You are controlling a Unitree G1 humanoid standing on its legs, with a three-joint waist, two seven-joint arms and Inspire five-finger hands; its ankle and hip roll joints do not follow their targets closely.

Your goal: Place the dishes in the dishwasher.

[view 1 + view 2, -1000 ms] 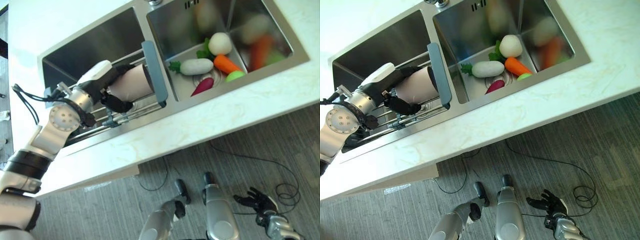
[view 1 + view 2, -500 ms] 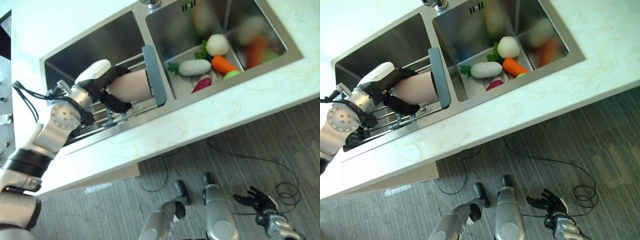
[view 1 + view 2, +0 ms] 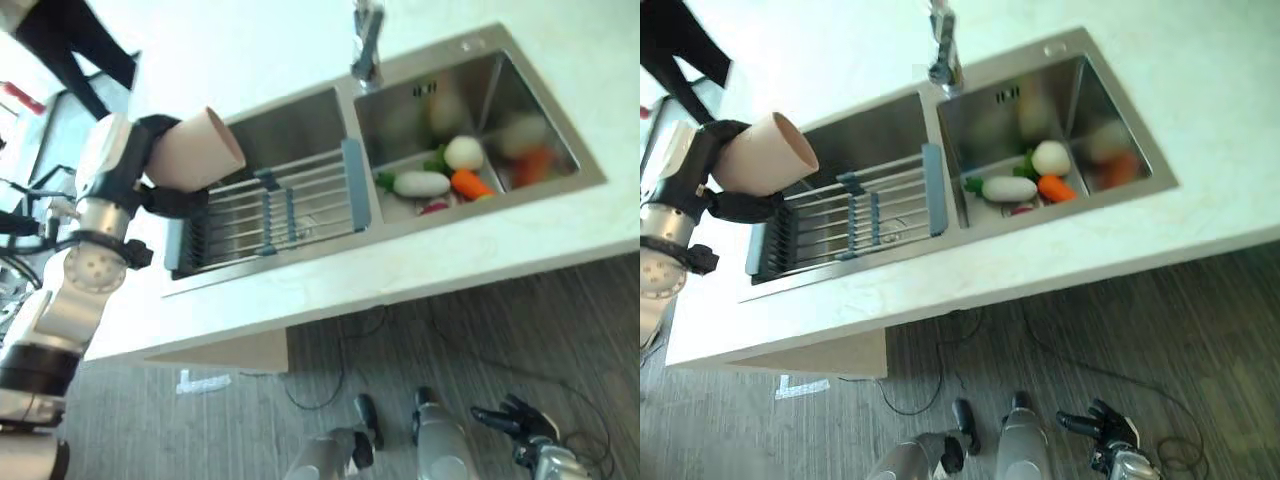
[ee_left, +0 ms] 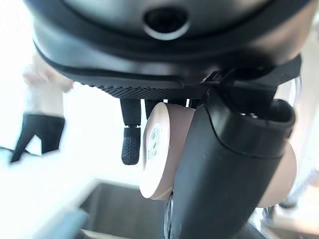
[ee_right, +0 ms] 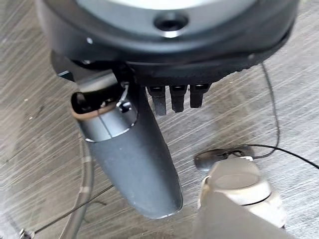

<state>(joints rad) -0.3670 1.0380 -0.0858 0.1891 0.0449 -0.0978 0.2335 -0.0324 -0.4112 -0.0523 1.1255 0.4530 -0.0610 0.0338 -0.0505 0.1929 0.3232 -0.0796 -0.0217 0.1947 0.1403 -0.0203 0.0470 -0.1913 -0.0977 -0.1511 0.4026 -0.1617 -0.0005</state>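
Pink cup (image 3: pixel 195 152) held up in the air by the left robot hand (image 3: pixel 128 165), its fingers and thumb curled around the cup's sides, above the pale surface (image 3: pixel 420 265) at the left end of a double steel sink (image 3: pixel 940 130). Below it, a wire rack (image 3: pixel 270 210) spans the left basin, and toy vegetables (image 3: pixel 440 180) lie in the right basin. Right robot hand (image 3: pixel 515 425) hangs low over the grey floor (image 3: pixel 1200 330), fingers loosely spread and holding nothing.

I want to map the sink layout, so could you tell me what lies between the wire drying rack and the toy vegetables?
In the left eye view, the grey-blue end bar of the wire drying rack and the steel divider of the sink separate it from the toy vegetables.
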